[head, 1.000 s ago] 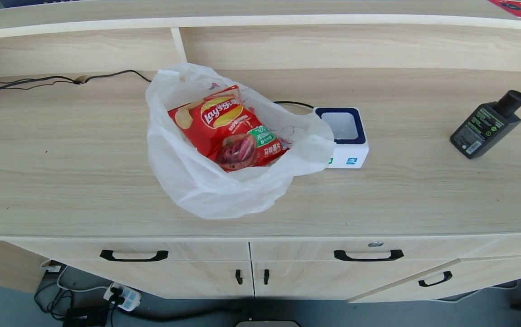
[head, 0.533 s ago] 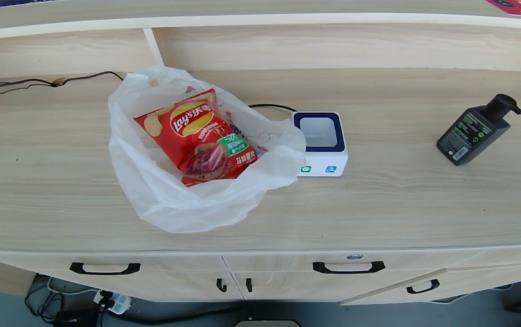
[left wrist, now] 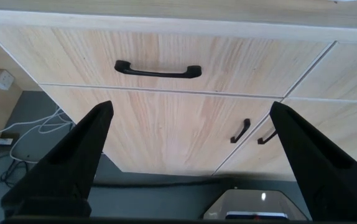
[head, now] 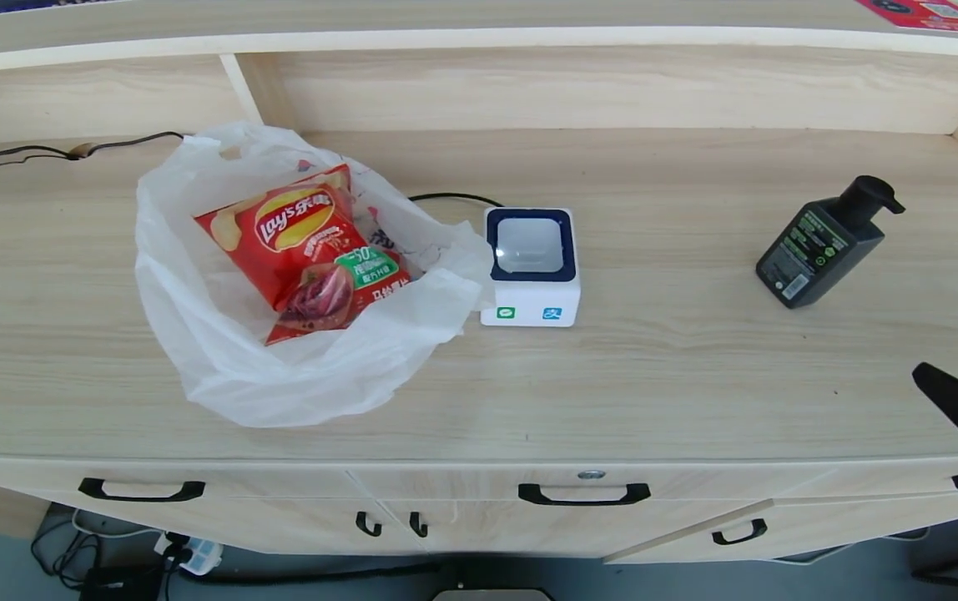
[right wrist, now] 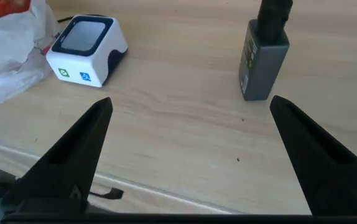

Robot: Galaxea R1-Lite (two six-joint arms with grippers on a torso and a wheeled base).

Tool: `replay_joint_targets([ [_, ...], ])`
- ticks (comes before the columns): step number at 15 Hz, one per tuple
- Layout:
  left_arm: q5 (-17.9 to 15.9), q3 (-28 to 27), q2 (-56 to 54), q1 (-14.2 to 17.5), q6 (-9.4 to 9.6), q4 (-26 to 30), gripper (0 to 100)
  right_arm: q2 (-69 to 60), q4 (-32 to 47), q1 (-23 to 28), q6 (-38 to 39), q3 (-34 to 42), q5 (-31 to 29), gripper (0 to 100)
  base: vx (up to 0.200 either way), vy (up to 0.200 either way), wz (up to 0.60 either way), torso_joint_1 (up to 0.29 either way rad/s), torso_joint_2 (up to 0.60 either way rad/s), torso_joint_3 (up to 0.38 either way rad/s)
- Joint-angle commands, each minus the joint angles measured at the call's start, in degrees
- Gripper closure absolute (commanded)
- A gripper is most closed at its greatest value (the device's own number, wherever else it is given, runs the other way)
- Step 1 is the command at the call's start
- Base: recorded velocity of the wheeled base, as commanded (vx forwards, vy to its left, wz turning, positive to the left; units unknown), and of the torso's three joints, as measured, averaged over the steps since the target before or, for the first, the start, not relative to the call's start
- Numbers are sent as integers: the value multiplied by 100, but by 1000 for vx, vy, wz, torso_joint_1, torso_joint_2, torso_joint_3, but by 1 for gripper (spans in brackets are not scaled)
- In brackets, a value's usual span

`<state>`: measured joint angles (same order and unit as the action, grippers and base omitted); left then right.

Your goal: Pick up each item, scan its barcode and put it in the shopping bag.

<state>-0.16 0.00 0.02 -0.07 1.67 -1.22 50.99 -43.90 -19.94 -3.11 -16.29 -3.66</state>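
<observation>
Desk (head: 696, 384): pale wood, drawers (left wrist: 166, 118) beneath.
Shopping bag (head: 220, 367): white film, slumped open on the robot's left, its edge against the scanner (head: 531, 267); a red chip packet (head: 304, 250) lies inside.
Pump bottle (head: 813, 250): dark, upright, well apart on the right, apparently the next item.
Right gripper (right wrist: 191, 106): spread wide, empty, over the desk's front, near the bottle.
Left gripper (left wrist: 192, 107): spread, empty, low before the drawers.
Risk: pinching high on the pump head could topple the bottle; loose bag film may drape over the scanner window.
</observation>
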Motion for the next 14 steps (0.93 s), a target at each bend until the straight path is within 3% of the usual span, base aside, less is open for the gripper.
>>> replay_joint_targets([
  [1, -2, 0, -2, 7, 0, -1, 0, 2749, -2738, 342, -102, -296, 49, 0, 0, 0, 0, 0, 0, 0],
  [6, -2, 0, -2, 7, 0, -10, 0, 2916, -2826, 1370, -322, -94, 744, 0, 0, 0, 0, 0, 0, 0],
  [11, -2, 0, -2, 7, 0, 8, 0, 3356, -2844, 1493, -208, -384, 788, 0, 0, 0, 0, 0, 0, 0],
  [14, 7, 0, -2, 7, 0, -10, 0, 4033, -2958, 1854, -269, -894, 1658, 0, 0, 0, 0, 0, 0, 0],
])
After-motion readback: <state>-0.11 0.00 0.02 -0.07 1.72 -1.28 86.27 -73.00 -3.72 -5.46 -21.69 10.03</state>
